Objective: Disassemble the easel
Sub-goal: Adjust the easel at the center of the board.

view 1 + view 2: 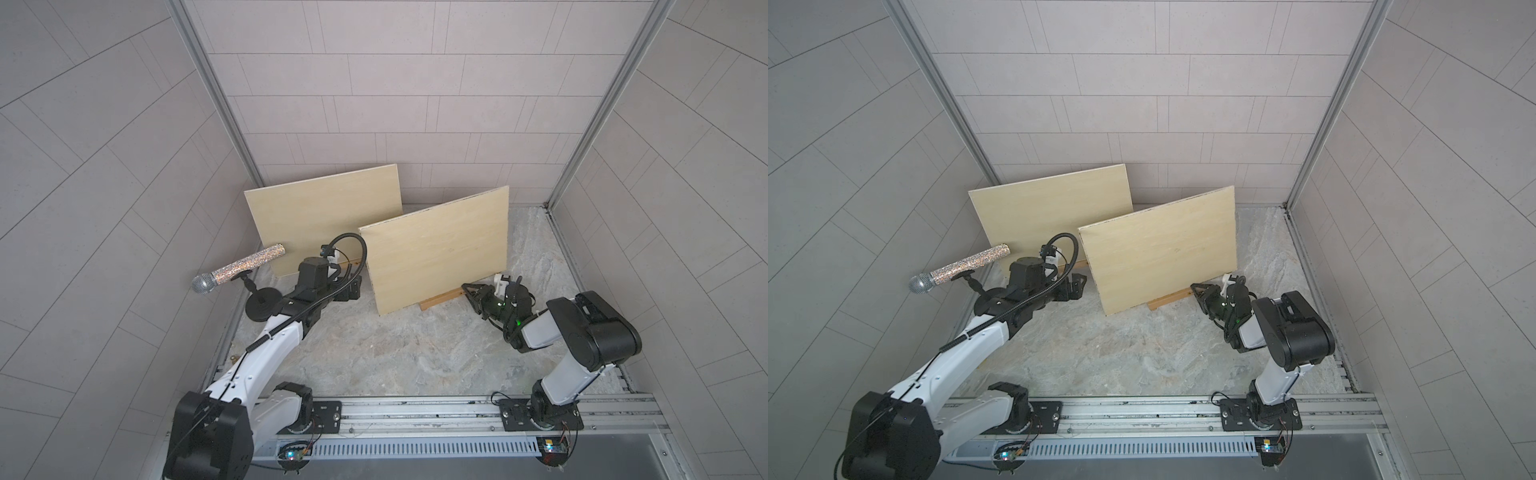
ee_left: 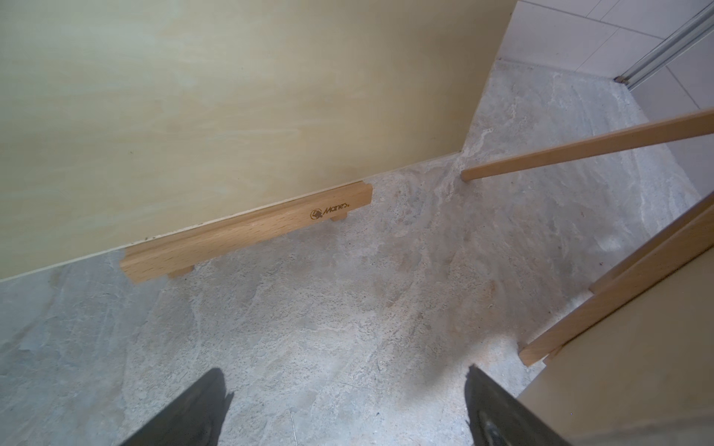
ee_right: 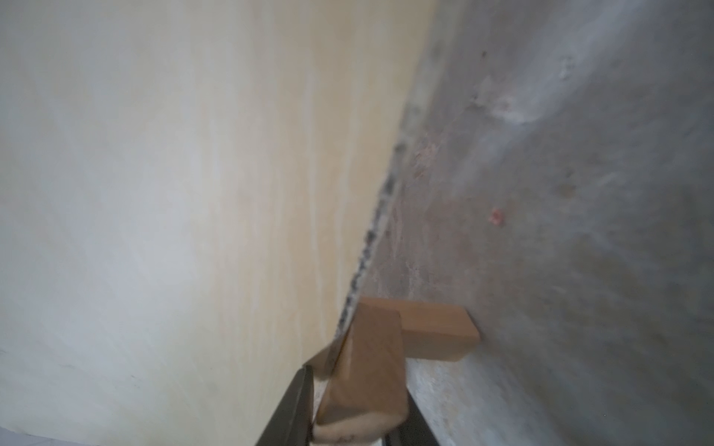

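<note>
Easel ledge (image 3: 371,367) between jaws of low right gripper (image 1: 468,291), clamping unclear; left gripper (image 2: 344,370) spread wide.

This is a robot lab test cell. Grey panel walls (image 1: 374,104) close in three sides and meet at aluminium posts (image 1: 216,108). A left arm (image 1: 270,345) and a right arm (image 1: 582,365) are bolted to a metal rail (image 1: 415,409) along the front. Below the rail sit a slotted cable duct (image 1: 415,449) and a small lit circuit board (image 1: 550,448). The floor (image 1: 395,353) is a stone-look slab.
</note>
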Robot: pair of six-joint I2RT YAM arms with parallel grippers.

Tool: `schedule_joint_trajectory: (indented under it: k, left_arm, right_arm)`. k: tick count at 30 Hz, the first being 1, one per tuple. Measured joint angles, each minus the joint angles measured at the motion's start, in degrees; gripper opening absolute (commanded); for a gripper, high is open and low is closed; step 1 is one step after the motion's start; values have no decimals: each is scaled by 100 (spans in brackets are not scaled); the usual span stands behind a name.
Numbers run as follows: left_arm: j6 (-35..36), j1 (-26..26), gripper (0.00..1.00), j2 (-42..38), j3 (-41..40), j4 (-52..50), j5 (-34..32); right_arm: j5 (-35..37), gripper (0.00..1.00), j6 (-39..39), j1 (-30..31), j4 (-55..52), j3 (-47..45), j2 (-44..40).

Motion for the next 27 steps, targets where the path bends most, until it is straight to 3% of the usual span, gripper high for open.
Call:
schedule_joint_trajectory:
  k: [8,14,27]
  left_arm:
    - [-232,0,100,-678,-44,-511,-35]
    - [-291,0,100,-1097,-44,-857,111]
    - [-197,0,95,-1853,-42,-1320,1082]
  right_arm:
    - [-219,60,-750,-50,-1738,376,-868]
    - [-404,63,-1154,-151,-2634,411,-1237]
    - [-774,67,-2310,-162,-4538,625,-2402]
